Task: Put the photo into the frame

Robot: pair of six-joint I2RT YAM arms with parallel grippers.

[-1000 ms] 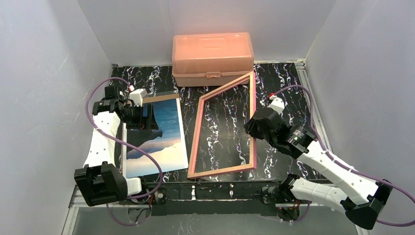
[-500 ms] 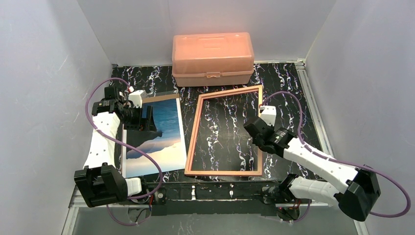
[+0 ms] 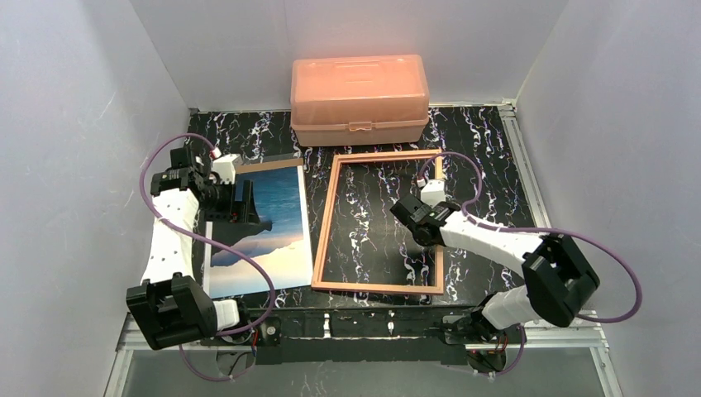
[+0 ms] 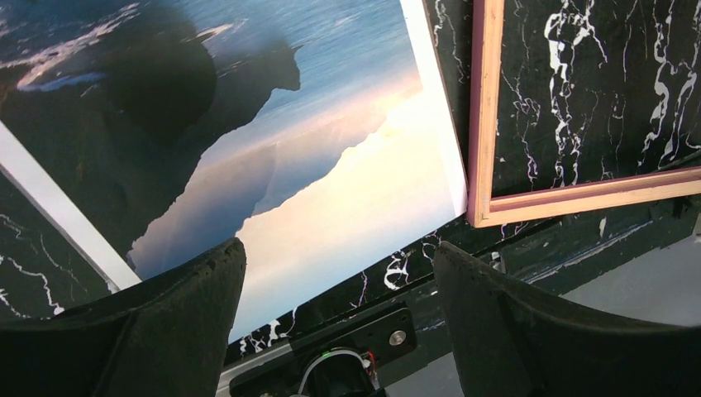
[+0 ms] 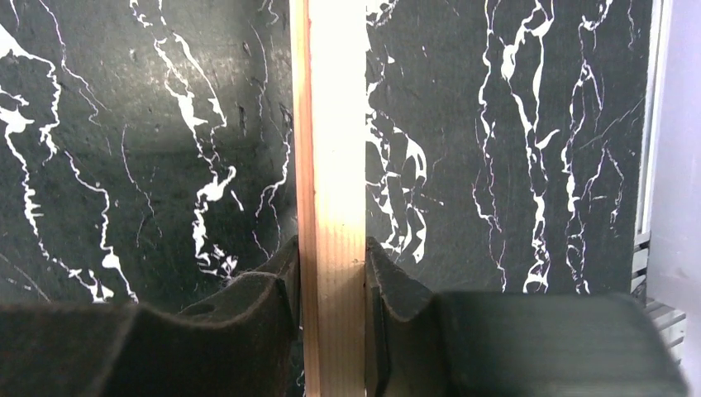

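Observation:
The photo point(image 3: 266, 236), a sea-and-sky print with a dark mountain, lies flat at the table's left; in the left wrist view the photo point(image 4: 331, 157) fills the upper part. My left gripper point(image 3: 242, 207) hovers over its far half, open point(image 4: 339, 277), with nothing between its fingers point(image 4: 165, 318). The frame point(image 3: 329, 217) lies flat beside the photo, tan-orange back up, and its near left corner point(image 4: 484, 207) almost touches the print. My right gripper point(image 3: 430, 236) is shut on the frame's right border point(image 5: 332, 149), the pads point(image 5: 395, 289) pressed on both sides of the bar.
A salmon-pink lidded box point(image 3: 360, 99) stands at the back, just beyond the frame's far border. A brown backing board point(image 3: 273, 164) peeks out from under the photo's far edge. White walls close in left and right, and a metal rail point(image 3: 372, 318) runs along the near edge.
The frame, tilted up on its left border a second ago, has been lowered flat onto the table by the right gripper, which moved down. The left gripper barely shifted.

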